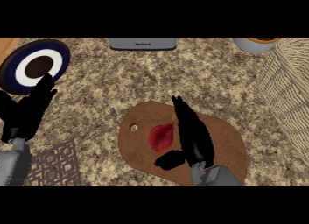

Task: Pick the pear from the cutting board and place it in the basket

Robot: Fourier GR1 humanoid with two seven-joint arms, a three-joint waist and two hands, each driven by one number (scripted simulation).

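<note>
1. Right hand [194,135] fingers are lying straight along the pear [162,136], thumb spread below it, nothing being held.
2. Pear is resting on the board [231,148]; no lift is showing.
3. Basket [292,92] is waiting well apart; grasp, carry and placing are remaining.
4. Left hand [24,109] is resting open at the left.

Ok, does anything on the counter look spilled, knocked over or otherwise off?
Nothing stands out. The red pear lies on the brown cutting board, with the right hand open beside it. The wicker basket sits at the right edge, the plate at upper left. The left hand rests open at the left.
</note>
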